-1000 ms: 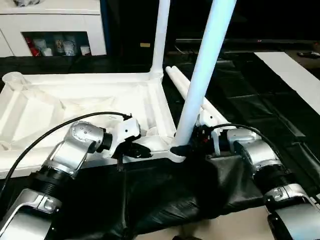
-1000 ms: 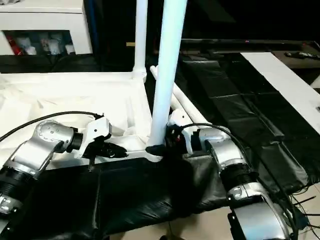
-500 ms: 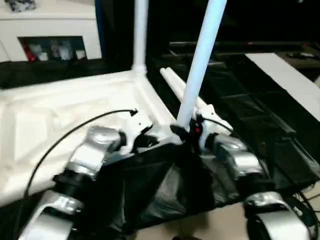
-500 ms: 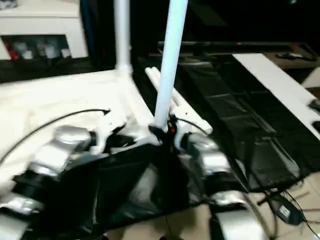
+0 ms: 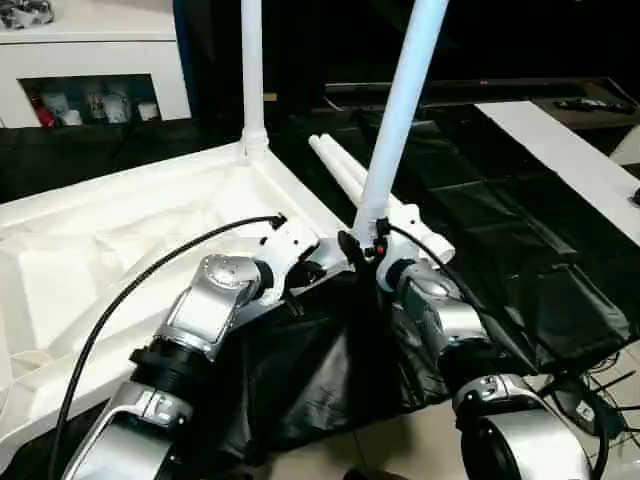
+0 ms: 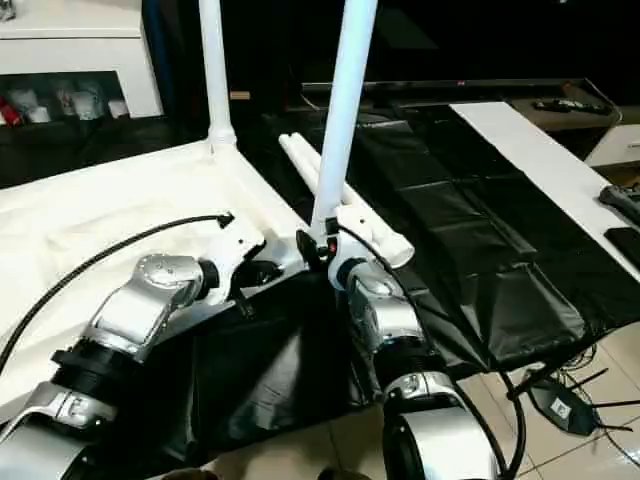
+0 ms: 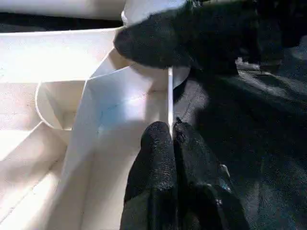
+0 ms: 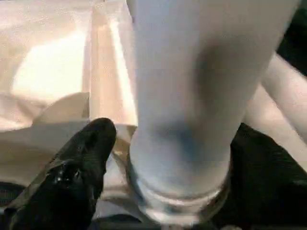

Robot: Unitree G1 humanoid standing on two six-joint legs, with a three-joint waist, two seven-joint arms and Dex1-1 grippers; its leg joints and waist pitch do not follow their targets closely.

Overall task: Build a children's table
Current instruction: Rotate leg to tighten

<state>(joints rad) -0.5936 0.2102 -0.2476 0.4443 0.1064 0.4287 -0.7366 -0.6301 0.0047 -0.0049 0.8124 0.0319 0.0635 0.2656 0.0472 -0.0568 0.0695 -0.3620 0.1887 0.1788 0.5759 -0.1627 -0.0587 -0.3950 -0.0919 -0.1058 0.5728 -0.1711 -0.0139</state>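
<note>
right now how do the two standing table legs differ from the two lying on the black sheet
The standing legs, near one and far one, rise upright from corner sockets of the upturned tabletop; the loose legs lie flat, side by side, beside it on the black sheet. The right gripper is at the near standing leg's base, while nothing touches the loose pair. All four are white tapered tubes.

My left forearm (image 5: 205, 310): silver metal shell, rounded joint housing, black ribbed collar near elbow. Black cable (image 5: 130, 290) loops from white wrist bracket back along arm. My left hand (image 5: 318, 272): black fingers (image 7: 160, 182), matte rubbery texture. My right forearm (image 5: 445, 325): same silver casing, black ribbed ring, thin black cable, small red mark at wrist.
</note>
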